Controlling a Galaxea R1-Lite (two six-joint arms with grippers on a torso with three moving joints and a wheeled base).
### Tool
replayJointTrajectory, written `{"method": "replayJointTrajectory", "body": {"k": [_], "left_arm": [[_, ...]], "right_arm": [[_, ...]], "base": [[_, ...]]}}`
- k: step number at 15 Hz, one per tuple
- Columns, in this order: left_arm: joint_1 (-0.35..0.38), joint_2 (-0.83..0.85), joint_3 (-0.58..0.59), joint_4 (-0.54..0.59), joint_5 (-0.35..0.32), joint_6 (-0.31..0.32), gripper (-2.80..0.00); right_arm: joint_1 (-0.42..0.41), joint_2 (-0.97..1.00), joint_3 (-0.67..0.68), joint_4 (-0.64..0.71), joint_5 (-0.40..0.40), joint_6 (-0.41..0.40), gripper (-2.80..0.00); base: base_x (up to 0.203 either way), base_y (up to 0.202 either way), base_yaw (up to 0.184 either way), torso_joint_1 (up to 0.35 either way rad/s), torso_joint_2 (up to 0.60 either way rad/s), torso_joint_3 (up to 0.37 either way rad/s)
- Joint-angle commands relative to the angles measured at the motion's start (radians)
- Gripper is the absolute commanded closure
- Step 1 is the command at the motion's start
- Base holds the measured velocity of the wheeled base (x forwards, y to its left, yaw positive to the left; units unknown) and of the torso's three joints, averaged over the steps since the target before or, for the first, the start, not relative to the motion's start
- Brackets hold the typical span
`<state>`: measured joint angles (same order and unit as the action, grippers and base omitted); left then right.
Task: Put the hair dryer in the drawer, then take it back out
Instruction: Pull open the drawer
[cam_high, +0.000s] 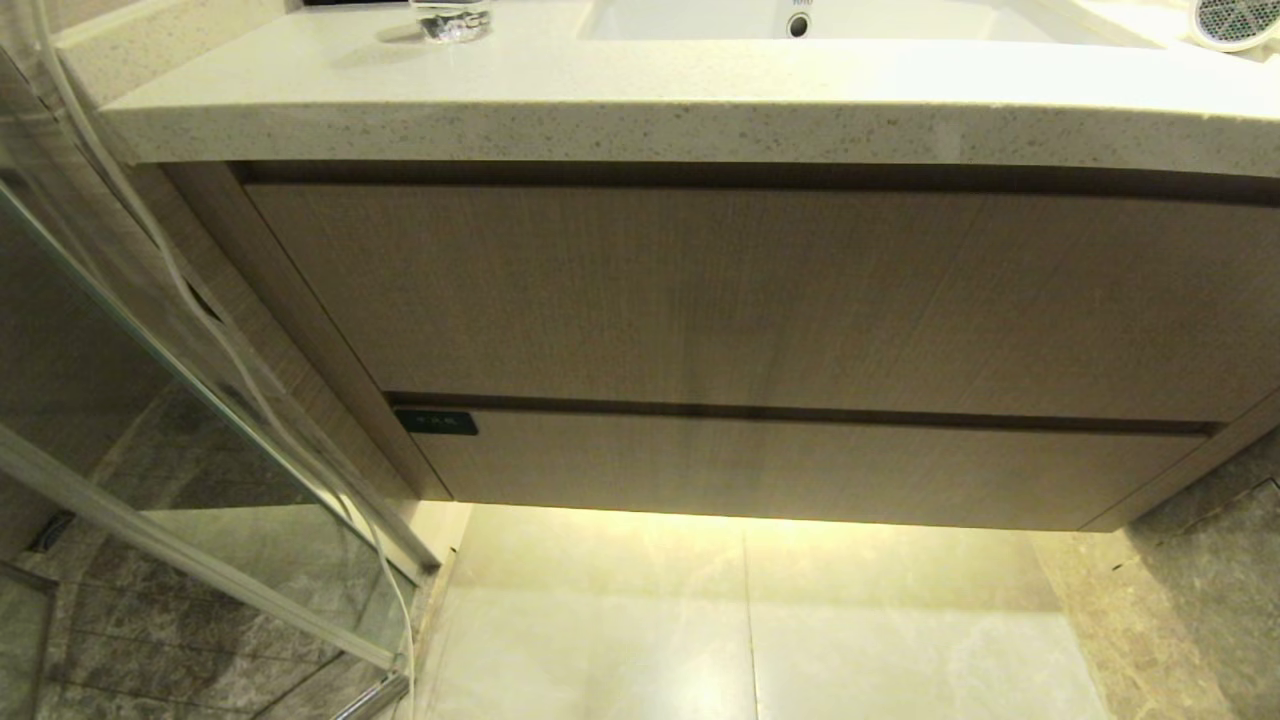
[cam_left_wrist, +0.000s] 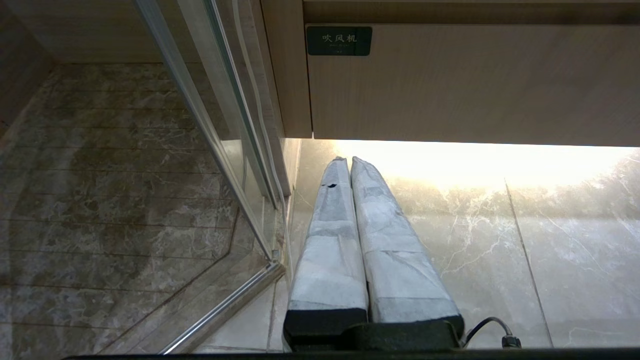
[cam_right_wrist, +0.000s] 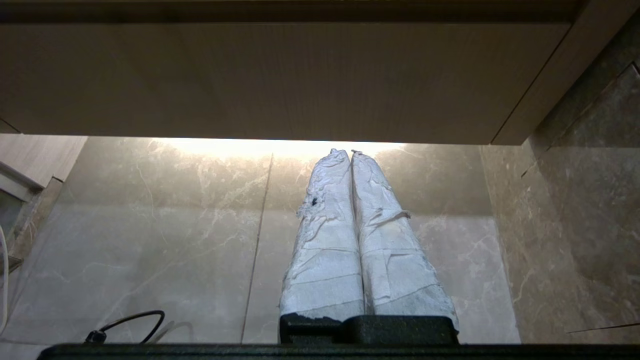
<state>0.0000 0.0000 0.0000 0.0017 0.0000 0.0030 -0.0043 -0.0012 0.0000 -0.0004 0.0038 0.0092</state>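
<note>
Both the left claw and right claw hang closed and empty below the shut drawer, dryer on the counter.

The drawer is matt wood-grain; the bench is speckled stone; the floor below the tools is glossy marble.
</note>
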Motion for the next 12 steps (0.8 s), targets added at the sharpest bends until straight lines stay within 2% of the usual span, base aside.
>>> {"method": "replayJointTrajectory", "body": {"k": [1,10,12], "left_arm": [[0.0,0.0,0.0,0.0,0.0,0.0,0.0],[0.0,0.0,0.0,0.0,0.0,0.0,0.0],[0.0,0.0,0.0,0.0,0.0,0.0,0.0]], "right_arm": [[0.0,0.001,0.002,0.0,0.001,0.0,0.0],[0.001,0.001,-0.009,0.016,-0.001,-0.006,0.0],[0.001,0.01,-0.094,0.07,0.017,-0.007,0.0]], "base": [[0.0,0.0,0.0,0.0,0.0,0.0],[0.0,0.0,0.0,0.0,0.0,0.0],[0.0,0.0,0.0,0.0,0.0,0.0]]}}
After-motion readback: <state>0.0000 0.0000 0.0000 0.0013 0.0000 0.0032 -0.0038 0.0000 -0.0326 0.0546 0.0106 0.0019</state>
